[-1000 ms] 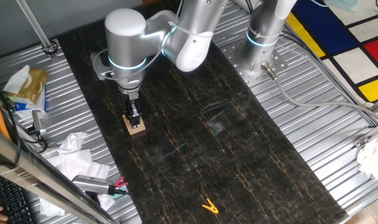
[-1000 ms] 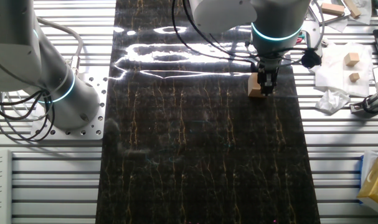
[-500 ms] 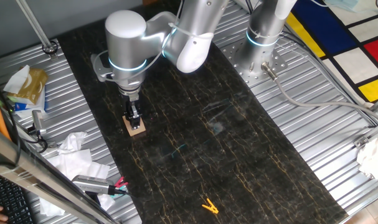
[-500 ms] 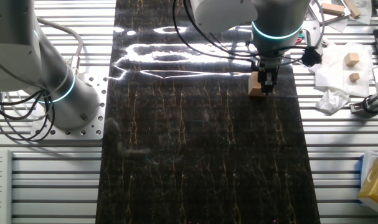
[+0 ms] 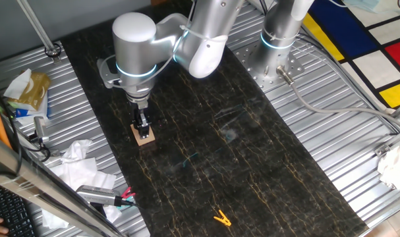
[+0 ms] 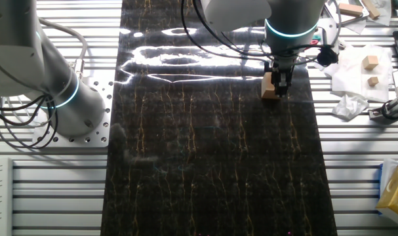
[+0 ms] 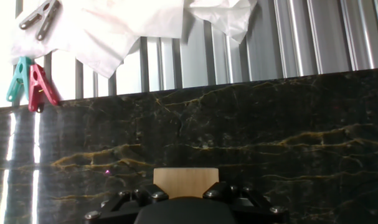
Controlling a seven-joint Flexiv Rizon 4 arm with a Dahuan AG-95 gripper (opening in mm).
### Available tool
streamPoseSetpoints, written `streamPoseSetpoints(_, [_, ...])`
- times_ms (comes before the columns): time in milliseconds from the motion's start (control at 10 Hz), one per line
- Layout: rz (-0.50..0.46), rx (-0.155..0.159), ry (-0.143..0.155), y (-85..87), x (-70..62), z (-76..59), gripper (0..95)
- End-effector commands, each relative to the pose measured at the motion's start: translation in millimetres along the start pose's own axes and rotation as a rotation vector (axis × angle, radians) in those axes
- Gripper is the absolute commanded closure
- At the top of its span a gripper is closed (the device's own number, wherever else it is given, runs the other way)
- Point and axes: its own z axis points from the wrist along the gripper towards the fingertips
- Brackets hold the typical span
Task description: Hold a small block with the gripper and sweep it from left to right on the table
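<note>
The small block point(image 5: 144, 137), a light tan wooden cube, rests on the black gold-veined table point(image 5: 213, 138) near its left edge. My gripper point(image 5: 142, 125) points straight down onto the block from above and is shut on it. In the other fixed view the block point(image 6: 269, 89) sits at the table's right side under the gripper point(image 6: 280, 85). The hand view shows the block point(image 7: 185, 179) pinched between the two black fingertips point(image 7: 152, 194), low in the frame, with the table point(image 7: 269, 124) stretching beyond it.
A yellow clip point(image 5: 221, 218) lies near the table's front end. The second arm's base point(image 5: 279, 39) stands on ribbed metal at the back right. Crumpled tissue point(image 5: 78, 164) and tools lie left of the table. Spare wooden cubes point(image 6: 370, 62) sit on paper. Clothespins point(image 7: 30, 84) lie past the table edge.
The arm's upper body has shifted by a few pixels. The gripper stays shut on the block, which has barely moved.
</note>
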Motion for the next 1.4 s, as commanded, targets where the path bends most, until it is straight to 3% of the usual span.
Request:
streamPoseSetpoints(100, [0.004, 0.002, -0.002, 0.7, 0.2, -0.2, 95.0])
streamPoseSetpoints(1400, [0.023, 0.001, -0.002, 9.7, -6.5, -1.9, 95.0])
